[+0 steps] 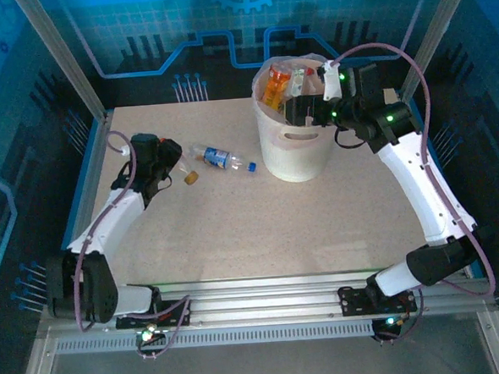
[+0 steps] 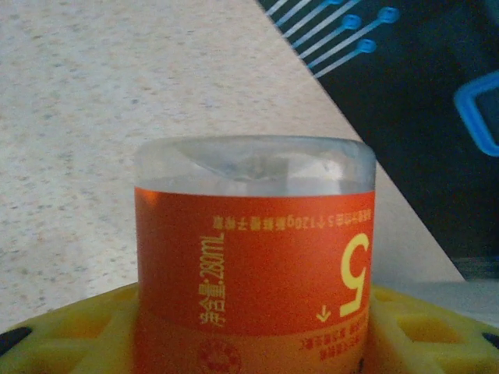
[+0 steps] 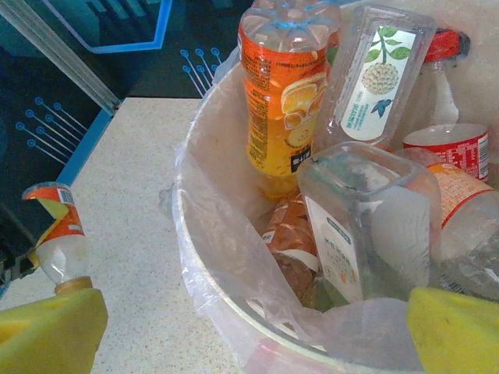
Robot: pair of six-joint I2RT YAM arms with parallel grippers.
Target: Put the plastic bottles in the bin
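Starting at the left of the overhead shot: the left gripper [image 1: 170, 160] sits in the left-middle of the speckled beige table [image 1: 236, 239]. It's clamped on a small clear plastic bottle with an orange label [image 2: 253, 249]. In the left wrist cam that bottle fills the centre, base pointing away from the camera, with a yellow pad [image 2: 70, 335] pressed against each side.

Just to the right, a clear plastic bottle with a blue label and blue cap [image 1: 217, 159] lies on its side on the table. It's close to the held one and a bit left of the bin.

Next is the big round white translucent plastic bin [image 1: 294, 154], upper centre-right, with a thin clear plastic liner [image 3: 226, 257] draped over the rim. Already inside:
- an orange-labelled juice bottle [image 3: 284, 101] standing base-up
- a squarish clear bottle with a white leaf label [image 3: 378, 74]
- a red-capped bottle [image 3: 444, 93]
- another boxy clear bottle [image 3: 362, 226] in front

The right gripper [image 3: 251, 327] hangs over the bin's right rim. Its yellow fingers [image 3: 47, 327] are spread wide in the two bottom corners of the right wrist cam, with nothing gripped.

In the lower left of that same view there's the orange-labelled bottle held by the left gripper just above the left-hand finger. It's not touching it.
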